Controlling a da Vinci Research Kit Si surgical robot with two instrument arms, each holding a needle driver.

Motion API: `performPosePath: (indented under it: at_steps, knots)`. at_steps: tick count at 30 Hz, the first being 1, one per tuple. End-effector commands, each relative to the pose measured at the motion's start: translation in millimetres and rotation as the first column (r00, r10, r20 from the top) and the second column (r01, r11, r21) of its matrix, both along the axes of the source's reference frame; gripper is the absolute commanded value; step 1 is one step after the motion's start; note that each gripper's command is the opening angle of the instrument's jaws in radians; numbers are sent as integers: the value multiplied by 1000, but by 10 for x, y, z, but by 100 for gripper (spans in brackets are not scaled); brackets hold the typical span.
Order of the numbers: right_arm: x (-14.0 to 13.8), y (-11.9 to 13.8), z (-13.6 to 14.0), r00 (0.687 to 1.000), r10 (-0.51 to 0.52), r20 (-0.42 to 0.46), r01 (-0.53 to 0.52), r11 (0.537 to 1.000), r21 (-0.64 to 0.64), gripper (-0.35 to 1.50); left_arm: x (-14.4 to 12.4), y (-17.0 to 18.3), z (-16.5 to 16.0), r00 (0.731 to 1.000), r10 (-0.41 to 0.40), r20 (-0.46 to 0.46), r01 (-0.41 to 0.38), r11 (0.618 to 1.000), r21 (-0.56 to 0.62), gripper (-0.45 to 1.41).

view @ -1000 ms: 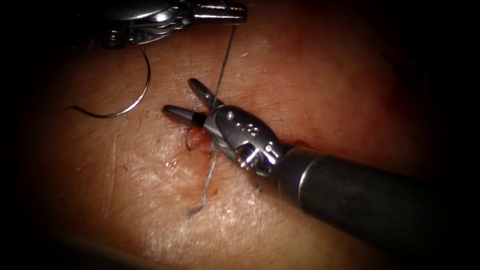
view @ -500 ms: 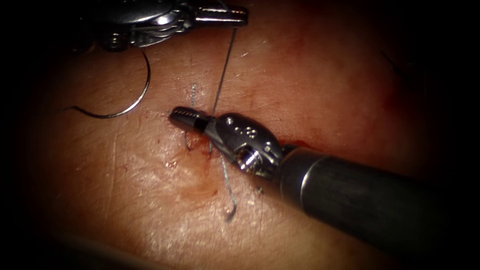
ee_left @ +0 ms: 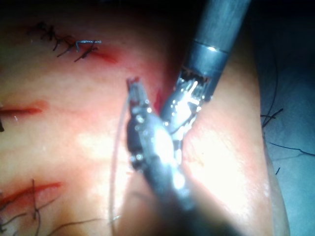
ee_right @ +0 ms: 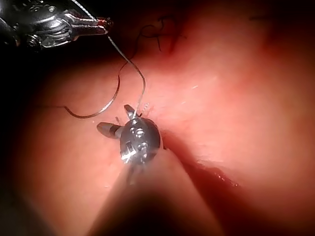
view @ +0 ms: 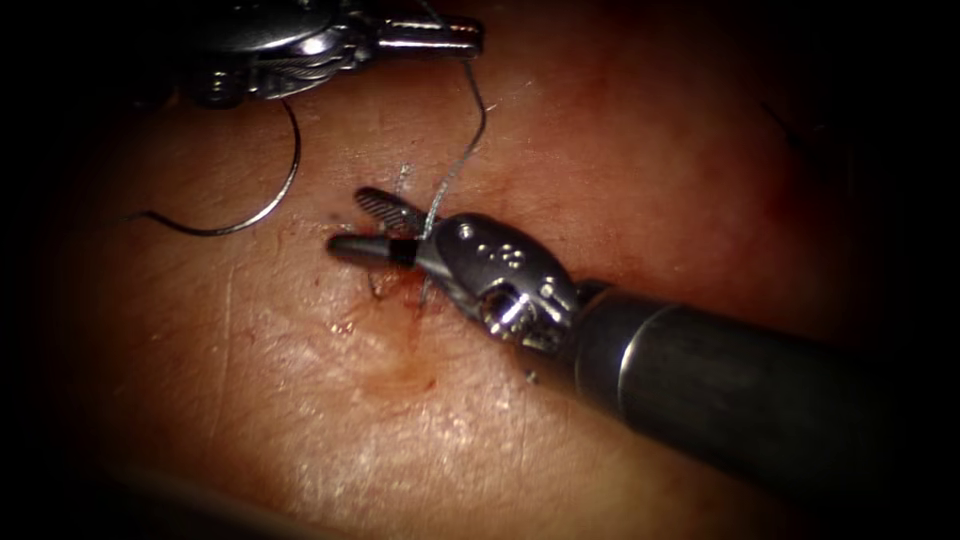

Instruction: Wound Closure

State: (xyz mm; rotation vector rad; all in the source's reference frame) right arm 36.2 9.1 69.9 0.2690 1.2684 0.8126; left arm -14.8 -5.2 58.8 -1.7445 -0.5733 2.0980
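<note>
My right end effector [view: 372, 222], a small steel needle driver on a dark shaft, lies low over the pink, glistening slab of tissue [view: 620, 150] with its jaws parted — nothing between them that I can make out. It sits right at the cut [view: 400, 290], where red fluid [view: 410, 380] stains the surface just below its tips. I judge it is placed there because the thin grey thread [view: 470, 140] comes up out of the tissue beside its upper jaw.

My left end effector [view: 470, 37], another steel needle driver, is up beyond the right one, jaws closed on the far end of that thread. The strand hangs in a slack curve between the two tools, not taut.

The thin, dark curved needle [view: 270, 200] lies free on the tissue to the left of the cut, just below my left tool and well clear of both sets of jaws — not in the tissue, as far as I can tell.

No maker's name, label or writing is readable on either tool.
</note>
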Motion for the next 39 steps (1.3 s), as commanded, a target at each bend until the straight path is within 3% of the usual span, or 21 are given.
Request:
performPosePath:
  at_steps: [1,11,21,30,39]
  knots:
    - [7,-7,2,1000,-6,-5,6,1000,4,146,4,-4,5,1000,-2,-7,2,1000,3,-45]
    - [-13,-14,-5,998,-48,-31,48,999,4,148,45,3,1,999,-20,-26,20,1000,4,-45]
    - [-93,-24,-17,993,-99,-59,99,995,9,148,62,8,3,999,-34,-34,35,999,4,-45]
    - [-124,-28,-29,990,-123,-74,125,992,16,148,88,17,-2,998,-49,-49,49,999,0,-45]
    - [-145,-42,-27,988,-133,-72,134,991,5,148,173,36,15,988,-125,-94,124,992,-13,-45]
